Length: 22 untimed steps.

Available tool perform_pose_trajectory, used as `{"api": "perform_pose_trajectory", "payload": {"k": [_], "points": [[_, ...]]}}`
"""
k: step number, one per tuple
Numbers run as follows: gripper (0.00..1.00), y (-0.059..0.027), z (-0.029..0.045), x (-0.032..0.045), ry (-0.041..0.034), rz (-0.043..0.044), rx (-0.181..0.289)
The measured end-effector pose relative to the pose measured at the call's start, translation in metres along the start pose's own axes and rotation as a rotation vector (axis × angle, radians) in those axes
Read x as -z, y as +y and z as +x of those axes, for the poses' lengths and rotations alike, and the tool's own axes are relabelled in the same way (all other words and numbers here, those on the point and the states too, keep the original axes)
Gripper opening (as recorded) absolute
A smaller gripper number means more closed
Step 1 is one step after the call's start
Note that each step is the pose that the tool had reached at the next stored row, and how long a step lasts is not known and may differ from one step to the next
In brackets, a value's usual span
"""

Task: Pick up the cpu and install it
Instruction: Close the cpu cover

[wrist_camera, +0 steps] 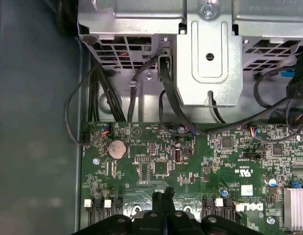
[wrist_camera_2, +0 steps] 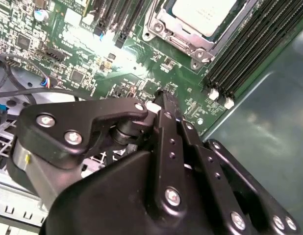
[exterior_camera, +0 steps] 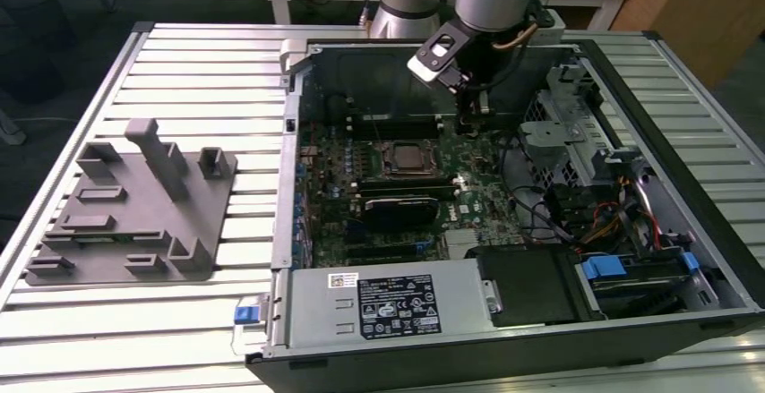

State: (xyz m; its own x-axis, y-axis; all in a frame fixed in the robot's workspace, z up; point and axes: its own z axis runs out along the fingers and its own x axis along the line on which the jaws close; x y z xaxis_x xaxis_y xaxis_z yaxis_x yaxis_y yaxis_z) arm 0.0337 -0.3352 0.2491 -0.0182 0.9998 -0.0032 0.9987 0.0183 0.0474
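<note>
The cpu (exterior_camera: 408, 154) lies flat in the black-framed socket on the green motherboard (exterior_camera: 478, 198) inside the open computer case; its silvery top also shows in the second wrist view (wrist_camera_2: 200, 13), inside the metal socket frame (wrist_camera_2: 175, 38). My gripper (exterior_camera: 468, 124) hangs over the board, to the exterior view's right of the socket and a little farther back. Its black fingers are pressed together in both wrist views, with the gripper (wrist_camera: 164, 188) above the board's edge near the memory slots and nothing between them. The gripper (wrist_camera_2: 163, 99) stays apart from the cpu.
A grey plastic fixture block (exterior_camera: 132, 205) sits on the slatted table at the exterior view's left. Inside the case are a power supply (exterior_camera: 382, 308), a metal drive cage (wrist_camera: 210, 54), loose black cables (wrist_camera: 107, 103) and memory slots (wrist_camera_2: 244, 58). Case walls surround the board.
</note>
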Motion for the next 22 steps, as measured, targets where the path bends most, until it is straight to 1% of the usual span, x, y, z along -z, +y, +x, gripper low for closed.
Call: {"api": "perform_pose_trajectory", "payload": {"k": [4, 13, 22], "points": [[0.11, -0.0019, 0.0, 0.0001, 0.0004, 0.0, 0.0], [0.11, -0.0159, 0.0002, 0.0005, 0.0014, -0.0001, 0.0], [0.11, -0.024, -0.0025, -0.0011, 0.0013, -0.0001, 0.0]]}}
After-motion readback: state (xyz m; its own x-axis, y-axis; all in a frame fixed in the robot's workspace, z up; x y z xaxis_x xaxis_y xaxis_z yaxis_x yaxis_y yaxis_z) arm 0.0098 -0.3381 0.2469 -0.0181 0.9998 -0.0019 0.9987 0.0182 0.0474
